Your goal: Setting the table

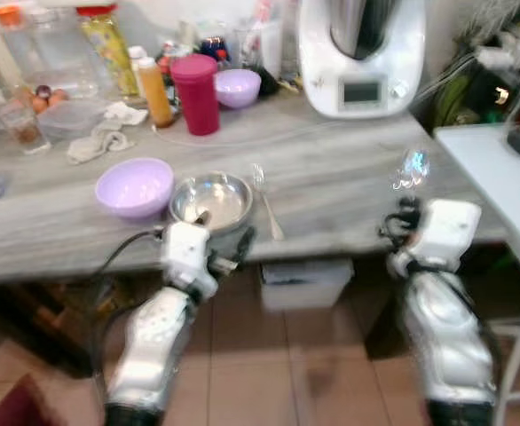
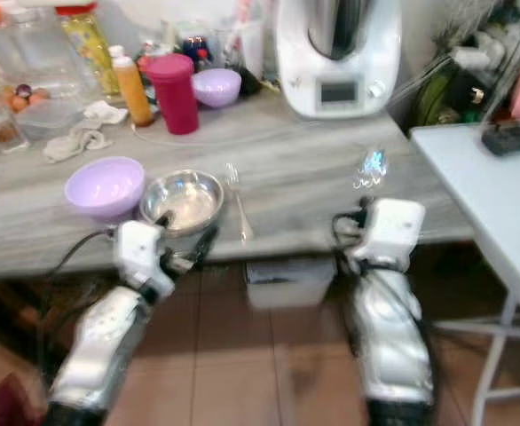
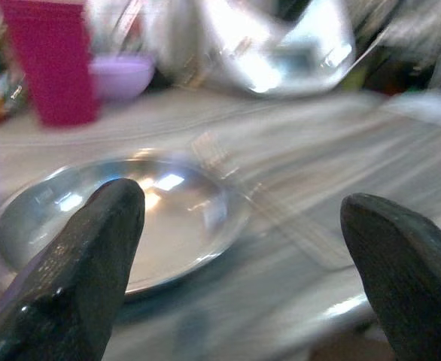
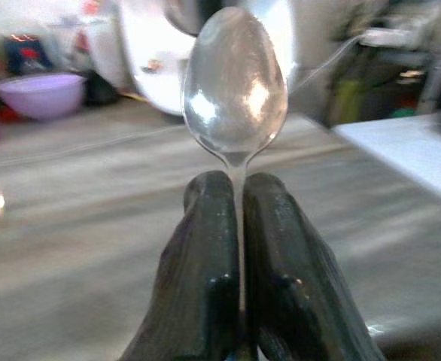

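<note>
- The right claw [image 4: 239, 226] was clamped shut on the handle of a spoon [image 4: 235, 83], whose bowl stood upright above the fingertips.
- In the head views the spoon's bowl glinted over the front right part of the grey counter [image 1: 349, 160], above the right arm.
- The left claw [image 3: 243, 256] was spread wide with nothing between its fingers [image 3: 77, 263], held at the counter's front edge just before a steel bowl [image 1: 211, 201].
- A fork [image 1: 266, 202] lay flat on the counter just to the right of the steel bowl, tines pointing away from the robot.
- A lilac bowl [image 1: 135, 187] sat just beside the steel bowl on its left; whether they touched could not be told.
- Farther back stood a dark pink cup [image 1: 195, 93], with an orange bottle [image 1: 156, 91] on its left and a second lilac bowl [image 1: 238, 87] on its right.
- A white kitchen machine [image 1: 360, 55] stood at the back right of the counter.
- A crumpled cloth [image 1: 105, 135] lay at the back left, near clear containers.
- A white table [image 1: 504, 182] stood to the right of the counter.
</note>
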Available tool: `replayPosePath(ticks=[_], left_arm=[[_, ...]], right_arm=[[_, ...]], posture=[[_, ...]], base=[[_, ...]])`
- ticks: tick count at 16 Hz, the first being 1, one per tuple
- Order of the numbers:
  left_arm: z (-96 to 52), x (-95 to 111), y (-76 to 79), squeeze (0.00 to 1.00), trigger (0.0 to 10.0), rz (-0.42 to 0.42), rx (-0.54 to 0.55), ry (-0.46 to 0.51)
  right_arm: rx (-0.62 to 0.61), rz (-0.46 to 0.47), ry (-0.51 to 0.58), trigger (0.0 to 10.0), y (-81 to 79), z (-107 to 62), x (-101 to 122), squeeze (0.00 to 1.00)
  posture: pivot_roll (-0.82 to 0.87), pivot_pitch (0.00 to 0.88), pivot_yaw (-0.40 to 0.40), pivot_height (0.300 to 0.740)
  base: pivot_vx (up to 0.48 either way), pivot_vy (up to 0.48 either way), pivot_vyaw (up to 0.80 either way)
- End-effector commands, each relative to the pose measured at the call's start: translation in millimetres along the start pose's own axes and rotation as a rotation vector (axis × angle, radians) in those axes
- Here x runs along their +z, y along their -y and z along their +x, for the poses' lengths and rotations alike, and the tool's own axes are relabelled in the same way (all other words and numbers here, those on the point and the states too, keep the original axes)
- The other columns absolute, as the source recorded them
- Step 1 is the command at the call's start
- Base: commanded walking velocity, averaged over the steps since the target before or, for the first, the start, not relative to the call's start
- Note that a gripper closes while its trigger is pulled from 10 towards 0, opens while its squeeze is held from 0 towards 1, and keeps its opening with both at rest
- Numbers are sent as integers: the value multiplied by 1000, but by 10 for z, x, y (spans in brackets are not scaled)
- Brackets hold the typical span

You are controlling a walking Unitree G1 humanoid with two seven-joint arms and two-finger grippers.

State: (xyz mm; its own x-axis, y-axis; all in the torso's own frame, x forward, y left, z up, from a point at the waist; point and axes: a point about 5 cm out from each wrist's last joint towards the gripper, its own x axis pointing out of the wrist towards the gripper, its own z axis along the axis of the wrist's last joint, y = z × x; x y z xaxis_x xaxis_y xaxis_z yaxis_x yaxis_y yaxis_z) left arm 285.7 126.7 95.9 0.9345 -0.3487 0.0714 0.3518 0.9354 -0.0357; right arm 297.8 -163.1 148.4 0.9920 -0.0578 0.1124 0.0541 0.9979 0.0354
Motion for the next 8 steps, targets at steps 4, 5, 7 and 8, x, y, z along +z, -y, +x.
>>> replayPosePath(ticks=[4, 5, 7, 8], left_arm=[[-1, 143, -17, 0, 10000, 56, 67, 86], [-25, 160, -54, 0, 10000, 76, 93, 95], [-120, 221, -154, 0, 10000, 137, 143, 122], [-146, 236, -171, 0, 10000, 156, 148, 130]], right_arm=[[15, -34, 31, 10000, 68, -6, 61, 0], [26, -36, 37, 10000, 55, -8, 67, 0], [42, -37, 44, 10000, 27, -20, 77, 0], [45, -37, 45, 10000, 26, -20, 77, 0]], posture=[[-284, 49, 62, 740], [-281, 50, 61, 740], [-276, 53, 59, 740], [-276, 53, 59, 740]], base=[[120, 0, 0], [0, 0, 0], [0, 0, 519], [0, 0, 525]])
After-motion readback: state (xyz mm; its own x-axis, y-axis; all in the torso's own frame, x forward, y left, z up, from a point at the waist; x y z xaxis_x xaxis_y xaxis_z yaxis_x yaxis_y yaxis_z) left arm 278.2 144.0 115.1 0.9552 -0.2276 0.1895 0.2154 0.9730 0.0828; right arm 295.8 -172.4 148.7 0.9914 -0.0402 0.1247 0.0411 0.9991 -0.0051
